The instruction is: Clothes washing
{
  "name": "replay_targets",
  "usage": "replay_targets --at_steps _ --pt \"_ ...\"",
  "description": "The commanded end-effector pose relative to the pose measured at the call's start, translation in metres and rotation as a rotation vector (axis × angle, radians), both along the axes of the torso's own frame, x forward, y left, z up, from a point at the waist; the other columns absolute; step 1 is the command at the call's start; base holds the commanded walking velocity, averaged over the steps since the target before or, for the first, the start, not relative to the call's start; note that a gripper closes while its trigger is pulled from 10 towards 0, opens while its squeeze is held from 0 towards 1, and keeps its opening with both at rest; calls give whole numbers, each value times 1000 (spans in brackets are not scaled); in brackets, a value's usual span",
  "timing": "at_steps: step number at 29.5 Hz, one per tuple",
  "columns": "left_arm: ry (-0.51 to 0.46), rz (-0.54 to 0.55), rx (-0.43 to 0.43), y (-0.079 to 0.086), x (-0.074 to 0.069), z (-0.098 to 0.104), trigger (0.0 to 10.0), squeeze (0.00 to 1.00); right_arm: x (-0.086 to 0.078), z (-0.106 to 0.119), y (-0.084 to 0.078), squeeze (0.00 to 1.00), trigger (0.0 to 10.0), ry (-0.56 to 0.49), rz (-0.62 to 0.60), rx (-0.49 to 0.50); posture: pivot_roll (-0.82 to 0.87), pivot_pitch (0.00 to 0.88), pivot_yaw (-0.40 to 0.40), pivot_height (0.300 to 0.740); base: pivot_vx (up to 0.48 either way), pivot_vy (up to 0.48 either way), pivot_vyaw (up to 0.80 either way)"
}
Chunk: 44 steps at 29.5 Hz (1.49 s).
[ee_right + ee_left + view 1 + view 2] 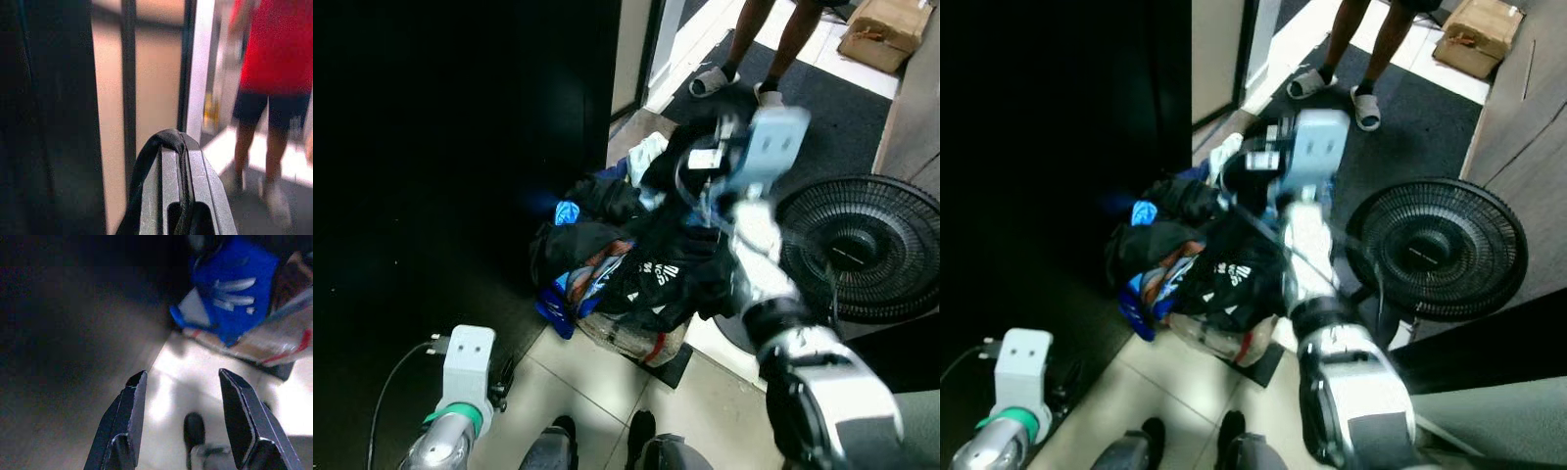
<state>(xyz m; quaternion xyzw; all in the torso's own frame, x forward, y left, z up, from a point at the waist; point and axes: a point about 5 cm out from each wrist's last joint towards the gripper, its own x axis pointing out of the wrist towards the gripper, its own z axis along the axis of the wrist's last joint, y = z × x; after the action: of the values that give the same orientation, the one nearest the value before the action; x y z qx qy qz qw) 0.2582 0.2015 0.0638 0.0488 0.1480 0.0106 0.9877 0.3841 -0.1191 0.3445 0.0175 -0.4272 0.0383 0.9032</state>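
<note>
**Right arm lifts black cloth from the laundry pile**

Right arm stretched far forward and up, over the heap of clothes. The right gripper has its two fingers pressed tight together, and a strip of black cloth is looped over the tips and pinched between them. In the head views the black cloth hangs down from the raised wrist to the pile, so its long side runs up and down.

The left arm hangs low by the robot's side. The left gripper points down at the pale floor tiles, and its two fingers stand wide apart with nothing between them.

The clothes pile sits on the floor in a clear bag, just beside the dark wall and near the doorway. Most of the clothes are black. One black piece has white letters. One blue piece lies at the near edge of the pile.

One black fan stands to the right of the pile, close to the right arm. One person in a red top and dark shorts stands past the doorway on a dark mat, wearing two pale sandals. One brown box sits behind the person.
</note>
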Motion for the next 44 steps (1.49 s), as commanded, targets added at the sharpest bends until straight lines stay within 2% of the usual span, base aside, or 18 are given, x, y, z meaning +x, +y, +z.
replay_targets --at_steps 1,5,6,7,9,11,12,13,16,18,20,22,25,27,31,33,37,44 --pt "22 -15 -27 -5 -3 -6 10000 0 -17 46 -15 0 0 -178 -13 41 176 192 -21 740 0 0 0" --pt "1 -24 -32 -6 0 -1 10000 0 -26 65 -23 0 0 -248 -27 54 174 188 -20 740 0 0 0" --pt "-25 -38 -29 -8 4 5 10000 0 -38 86 -34 0 471 -332 -46 63 168 177 -18 740 0 0 0" --pt "-49 -48 -30 -9 8 12 10000 0 -54 108 -47 0 3255 -426 -72 70 159 163 -12 740 0 0 0" --pt "-49 -48 -30 -9 8 12 10000 0 -54 108 -47 0 3255 -426 -72 70 159 163 -12 740 0 0 0" --pt "-88 -63 -33 -10 16 22 10000 0 -91 140 -71 0 9020 -604 -140 64 149 139 1 740 0 0 0" --pt "-88 -63 -33 -10 16 22 10000 0 -91 140 -71 0 9020 -604 -140 64 149 139 1 740 0 0 0" --pt "-101 -72 -36 -12 20 26 10000 0 -102 145 -77 0 10000 -644 -176 22 142 131 6 740 0 0 0" --pt "-109 -79 -37 -12 22 29 10000 0 -108 147 -79 0 10000 -659 -198 -10 141 129 7 740 0 0 0" --pt "-119 -89 -38 -14 24 31 10000 0 -98 132 -80 0 10000 -581 -196 -31 134 122 12 740 0 0 0" --pt "-130 -109 -39 -19 29 34 10000 0 -60 64 -71 0 10000 -280 -167 -57 131 116 21 740 0 0 0" --pt "-128 -121 -37 -20 30 34 10000 0 -44 10 -64 0 10000 -82 -143 -53 128 122 27 740 0 0 0" --pt "-121 -127 -35 -21 30 33 10000 0 -36 -26 -66 0 10000 38 -164 -64 128 123 29 740 0 0 0" --pt "-110 -137 -29 -21 29 30 10000 0 -27 -59 -79 0 10000 164 -234 -74 130 135 36 740 0 0 0" --pt "-101 -140 -24 -20 28 29 10000 0 -23 -79 -93 0 10000 256 -293 -62 137 146 42 740 0 0 0" --pt "-85 -143 -14 -18 23 26 10000 0 -17 -101 -111 0 10000 366 -351 -44 148 168 51 740 0 0 0" --pt "-71 -146 -6 -15 19 24 10000 0 -13 -112 -117 0 10000 435 -371 -46 159 186 55 740 0 0 0" --pt "-49 -134 10 -9 7 21 10000 0 8 -121 -83 0 10000 538 -228 -88 199 232 42 740 0 0 0"
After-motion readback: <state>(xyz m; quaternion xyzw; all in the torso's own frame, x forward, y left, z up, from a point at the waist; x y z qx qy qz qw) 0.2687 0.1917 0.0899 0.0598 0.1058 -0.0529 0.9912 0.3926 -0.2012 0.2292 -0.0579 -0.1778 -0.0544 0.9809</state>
